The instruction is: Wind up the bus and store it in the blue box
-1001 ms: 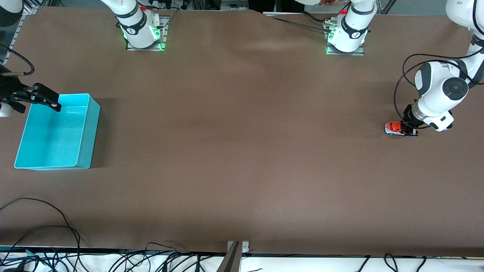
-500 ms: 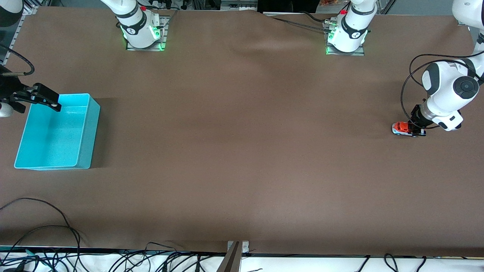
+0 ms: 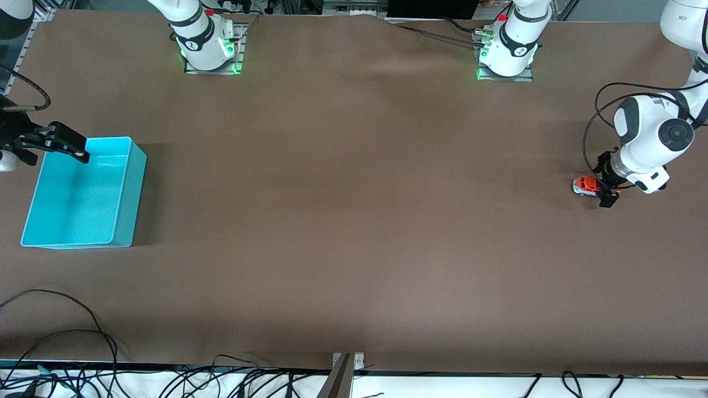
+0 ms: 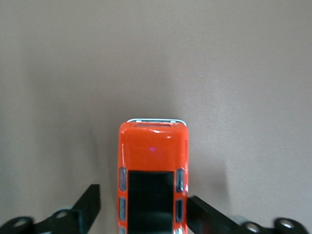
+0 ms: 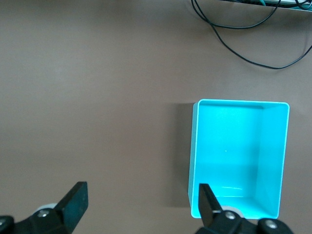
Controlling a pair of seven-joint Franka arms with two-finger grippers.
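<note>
change: my left gripper (image 4: 142, 209) just let go, jaws now spread beside the bus (image 3: 587, 186) | bus on table, well apart from blue box (image 3: 83, 193) | wound, free to roll | right gripper (image 5: 141, 204) waits spread over box

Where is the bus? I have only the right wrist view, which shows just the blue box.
Observer: The bus stands on the table at the left arm's end.
Operator: Is the left end effector gripping it?
Observer: No. The left end effector straddles the bus, and its fingers stand open with a gap on one side only.
Operator: And where does my right end effector sit in the scene?
Observer: The right end effector waits open over a corner of the blue box, at the right arm's end.
</note>
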